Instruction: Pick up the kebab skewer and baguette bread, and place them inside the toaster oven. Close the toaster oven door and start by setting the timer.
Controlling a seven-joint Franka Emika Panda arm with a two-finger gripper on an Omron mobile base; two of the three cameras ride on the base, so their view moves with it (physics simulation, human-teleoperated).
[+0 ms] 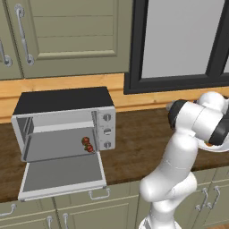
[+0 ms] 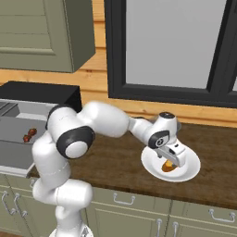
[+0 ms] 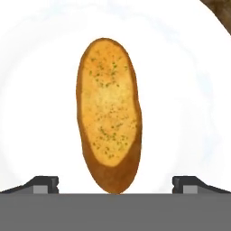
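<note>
So the skewer part looks sorted: the kebab skewer (image 1: 88, 144) is lying inside the toaster oven (image 1: 62, 123), over toward the knob side, and the toaster oven door (image 1: 62, 175) is dropped flat open over the counter edge. Now it's bread time. The gripper (image 2: 171, 163) is hanging right over the white plate (image 2: 190, 172) well off to the right of the oven, jaws spread wide with nothing in them. Looking down along the hand, the baguette bread (image 3: 108, 114) sits on the plate squarely between the two fingertips (image 3: 43, 184), straight below. The bit that matters: the loaf's long axis runs away from the hand, crossways to the line between the fingers, so the jaws would close across its narrow width, not its length. That's the lineup you'd want, I reckon. My guess is it just needs to drop straight down and squeeze. Only worry is the rounded sides slipping out of a pinch.
</note>
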